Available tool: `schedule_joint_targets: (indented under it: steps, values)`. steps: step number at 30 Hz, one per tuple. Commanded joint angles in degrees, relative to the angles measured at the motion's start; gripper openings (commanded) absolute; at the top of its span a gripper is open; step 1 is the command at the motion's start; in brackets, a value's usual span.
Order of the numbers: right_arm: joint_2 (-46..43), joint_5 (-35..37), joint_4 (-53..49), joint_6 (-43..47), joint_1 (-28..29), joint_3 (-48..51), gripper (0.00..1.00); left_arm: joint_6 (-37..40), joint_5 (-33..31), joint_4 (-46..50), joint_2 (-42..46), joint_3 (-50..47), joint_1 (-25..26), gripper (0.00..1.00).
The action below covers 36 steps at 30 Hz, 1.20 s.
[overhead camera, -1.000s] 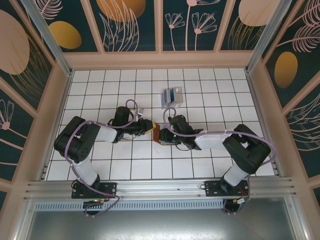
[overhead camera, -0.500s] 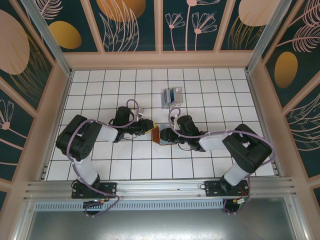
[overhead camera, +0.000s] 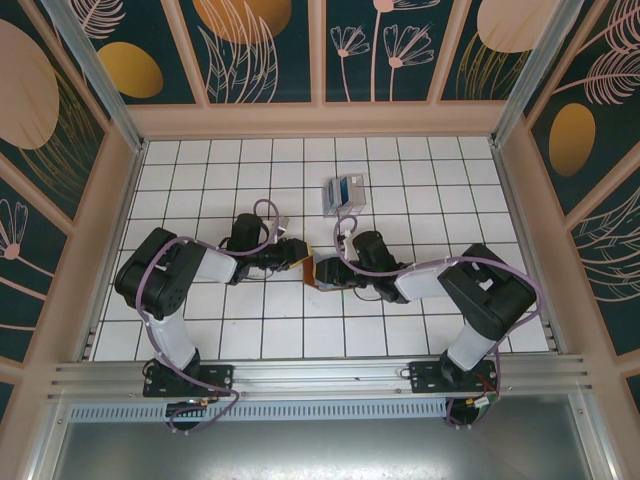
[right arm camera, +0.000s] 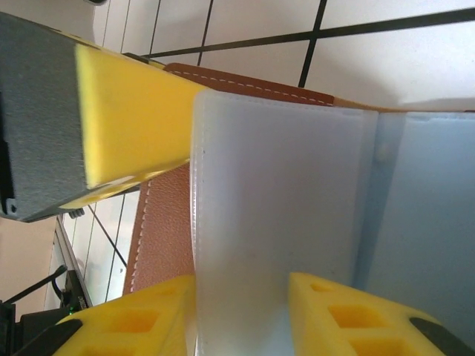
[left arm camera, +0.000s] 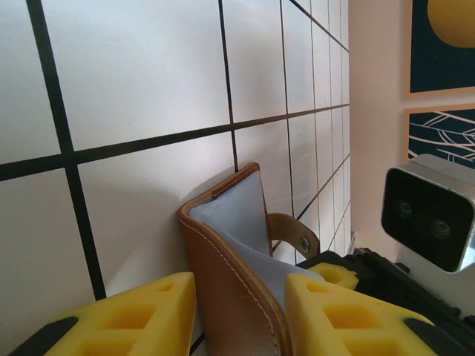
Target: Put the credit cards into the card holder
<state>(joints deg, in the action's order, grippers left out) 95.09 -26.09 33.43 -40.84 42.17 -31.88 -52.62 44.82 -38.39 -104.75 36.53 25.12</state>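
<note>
Left gripper [overhead camera: 294, 255] lies at 9 o'clock of the holder [overhead camera: 312, 268], which sits at table centre. Its yellow fingers [left arm camera: 126, 311] stand either side of the leather cover's edge and appear to nip it. Right gripper [overhead camera: 336, 273] comes in from 3 o'clock with its fingers [right arm camera: 349, 319] part open at the pale inner sleeve [right arm camera: 274, 208], and the holder is parted between the two. Cards [overhead camera: 350, 186] sit in a clear box [overhead camera: 333, 198] at 1 o'clock of the holder, well apart from it.

Handling: the holder is judged light and limp, and its cover bends under grip. The sleeve is a thin, smooth film, likely to slip or crease if pulled hard. The best holds are the stitched cover edge on one side and the sleeve's free edge on the other, leaving the pocket mouth open. The cards are judged stiff, thin and slick, and best taken by an edge.

Appearance: the holder is reddish-brown and leather-look, with pale stitching along the rim and a tab [left arm camera: 291, 231] bearing a metal snap. The sleeve is frosted, bluish-white. The cards are blue with lighter marks; their count cannot be told.
</note>
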Motion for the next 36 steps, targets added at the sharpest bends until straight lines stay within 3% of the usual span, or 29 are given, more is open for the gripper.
schedule_joint_targets:
  steps: [1, 15, 24, 31, 36]
  values:
    - [1.2, -2.0, 2.4, 0.5, -0.2, -0.7, 0.33, 0.2, 1.2, -1.8, 0.6, 0.4, -0.2, 0.38]
    - [1.4, -2.9, 5.2, -0.2, -0.8, 0.6, 0.29, 0.4, 1.4, -1.5, -0.2, 0.8, -0.2, 0.39]
    - [1.3, -4.4, 7.4, -1.6, -2.1, 2.1, 0.26, 3.8, -7.1, 8.2, 6.2, -0.6, -0.4, 0.43]
    - [1.8, -5.0, 8.3, -1.9, -2.2, 2.1, 0.25, -0.2, -2.6, 0.0, 7.4, -2.9, -0.3, 0.46]
    - [2.3, -5.0, 8.5, -1.9, -2.0, 2.0, 0.24, 0.8, -0.6, -0.2, 5.2, -1.8, -0.3, 0.47]
